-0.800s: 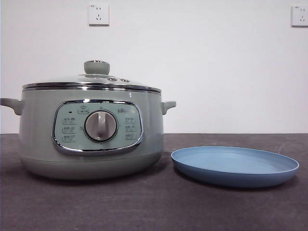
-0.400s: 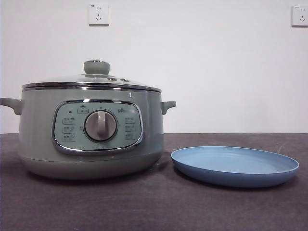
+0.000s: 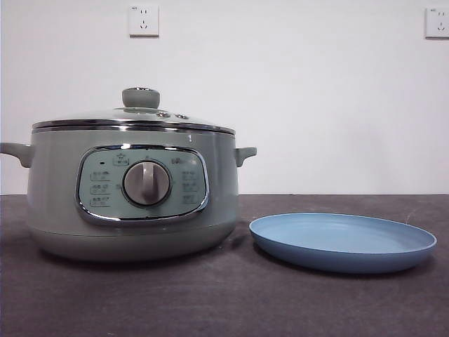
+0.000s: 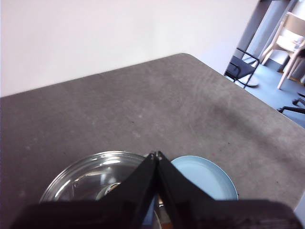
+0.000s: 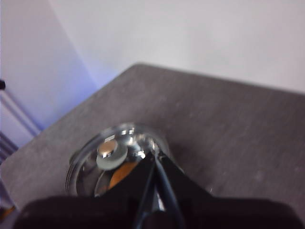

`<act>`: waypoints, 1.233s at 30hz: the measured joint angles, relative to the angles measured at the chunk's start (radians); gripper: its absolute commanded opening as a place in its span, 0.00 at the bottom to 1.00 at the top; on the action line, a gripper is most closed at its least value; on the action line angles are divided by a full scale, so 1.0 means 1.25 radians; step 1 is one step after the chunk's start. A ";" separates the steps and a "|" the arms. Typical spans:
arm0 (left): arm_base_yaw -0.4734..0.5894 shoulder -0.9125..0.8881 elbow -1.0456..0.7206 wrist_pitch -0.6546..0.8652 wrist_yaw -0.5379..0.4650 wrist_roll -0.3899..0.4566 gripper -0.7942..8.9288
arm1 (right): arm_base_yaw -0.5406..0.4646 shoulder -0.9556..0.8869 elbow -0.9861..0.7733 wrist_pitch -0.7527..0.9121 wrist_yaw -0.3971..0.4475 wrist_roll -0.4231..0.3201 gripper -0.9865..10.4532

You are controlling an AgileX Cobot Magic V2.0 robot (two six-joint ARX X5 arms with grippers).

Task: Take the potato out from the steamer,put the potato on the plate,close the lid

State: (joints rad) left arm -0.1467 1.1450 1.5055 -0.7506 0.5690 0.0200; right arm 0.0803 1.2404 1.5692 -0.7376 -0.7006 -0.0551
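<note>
1. Green and shiny, the steamer (image 3: pixel 133 200) is sitting on the dark table (image 3: pixel 224 302) in the front view. The glass lid (image 3: pixel 133 118) is resting on top, with its knob (image 3: pixel 141 97) sticking up. The blue plate (image 3: pixel 343 242) is lying just beside the pot, with nothing on it. No arm is showing here.

2. In the left wrist view, the left gripper (image 4: pixel 157 155) is hanging high over the table. Its two black jaws are pressed together and holding nothing. Under them the lid (image 4: pixel 90 176) and the plate (image 4: pixel 209 176) are peeking out.

3. In the right wrist view, the right gripper (image 5: pixel 155 160) is also hanging high, jaws pressed together, holding nothing. The lid (image 5: pixel 114 157) is showing below it, and something orange, most likely the potato (image 5: pixel 121 174), is glowing through the glass, inside the pot.

4. I am thinking the first job is lifting the lid off. To do it well, one gripper should be opening wide, coming straight down over the knob, and pinching it in the middle. Lifting straight up should be keeping the heavy glass from tipping or bumping the rim.
</note>
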 measured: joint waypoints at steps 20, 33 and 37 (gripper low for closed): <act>-0.054 0.110 0.001 0.011 -0.096 -0.011 0.59 | 0.009 0.022 0.004 -0.023 0.018 -0.007 0.66; -0.157 0.331 0.001 0.001 -0.244 -0.010 0.59 | 0.010 0.022 0.004 -0.041 0.019 -0.002 0.66; -0.172 0.369 0.001 -0.020 -0.266 -0.010 0.59 | 0.010 0.022 0.004 -0.046 0.019 -0.001 0.66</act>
State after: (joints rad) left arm -0.3611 1.6066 1.5066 -0.7750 0.2363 0.0071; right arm 0.0933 1.2682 1.5745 -0.7952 -0.6769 -0.0566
